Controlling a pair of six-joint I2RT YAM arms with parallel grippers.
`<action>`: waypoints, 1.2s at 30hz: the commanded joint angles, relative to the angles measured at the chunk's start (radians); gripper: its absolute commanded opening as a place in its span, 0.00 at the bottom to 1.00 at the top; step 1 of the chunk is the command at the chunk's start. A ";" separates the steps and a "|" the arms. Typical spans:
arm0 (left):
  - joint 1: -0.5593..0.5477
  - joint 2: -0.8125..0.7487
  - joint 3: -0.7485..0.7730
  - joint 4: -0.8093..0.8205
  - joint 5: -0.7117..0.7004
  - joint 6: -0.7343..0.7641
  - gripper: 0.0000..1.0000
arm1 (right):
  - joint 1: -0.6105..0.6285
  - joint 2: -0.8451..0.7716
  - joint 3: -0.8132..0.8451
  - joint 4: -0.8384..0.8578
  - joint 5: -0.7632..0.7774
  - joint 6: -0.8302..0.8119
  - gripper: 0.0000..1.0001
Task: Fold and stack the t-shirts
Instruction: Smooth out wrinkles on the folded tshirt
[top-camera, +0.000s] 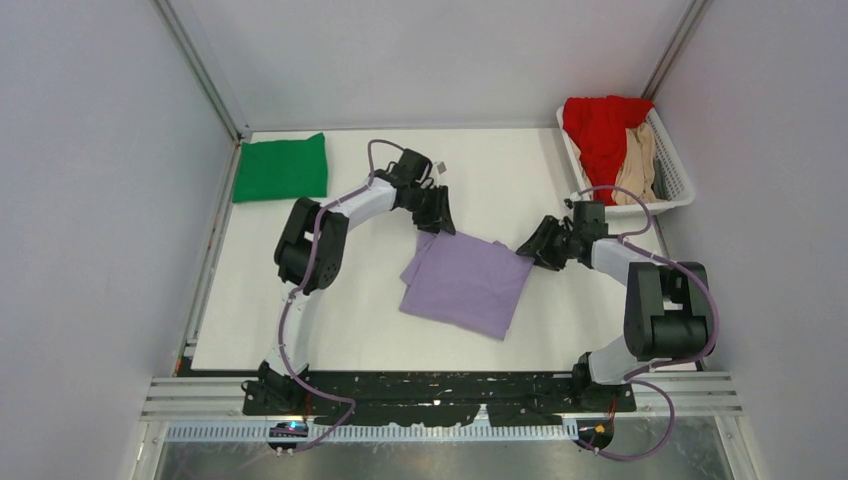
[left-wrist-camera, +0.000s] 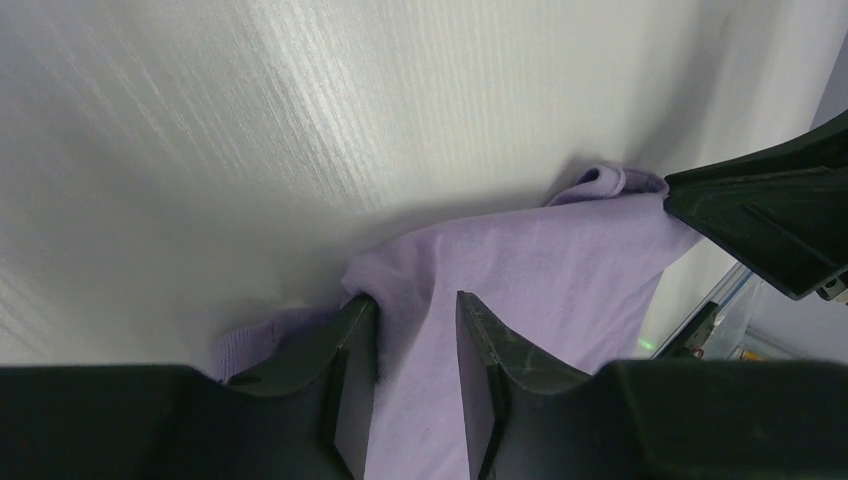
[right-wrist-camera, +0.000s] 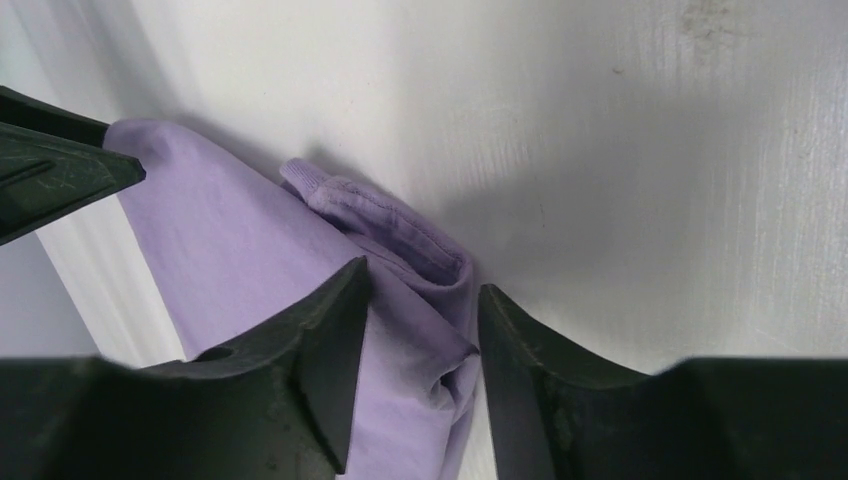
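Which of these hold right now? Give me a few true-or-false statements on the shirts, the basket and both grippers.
1. The light purple cloth t-shirt lies folded in the middle of the white table. True.
2. The bright green cloth t-shirt sits in the white slatted plastic basket. False: it lies folded at the table's far left corner; the basket holds a red t-shirt and a tan t-shirt.
3. The left gripper and right gripper are both at the purple shirt's far edge. True.
4. The left gripper's jaws are closed on nothing. False: they stand apart with purple cloth between them.
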 joint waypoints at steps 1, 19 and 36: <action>-0.015 -0.003 -0.012 0.044 0.038 -0.020 0.32 | -0.001 0.008 -0.010 0.061 -0.028 0.006 0.43; -0.016 -0.348 -0.331 0.298 0.106 -0.077 0.00 | 0.008 -0.211 -0.011 -0.021 -0.094 -0.062 0.08; 0.088 -0.550 -0.630 0.451 0.046 -0.156 0.00 | 0.018 -0.223 0.031 0.002 -0.166 -0.035 0.07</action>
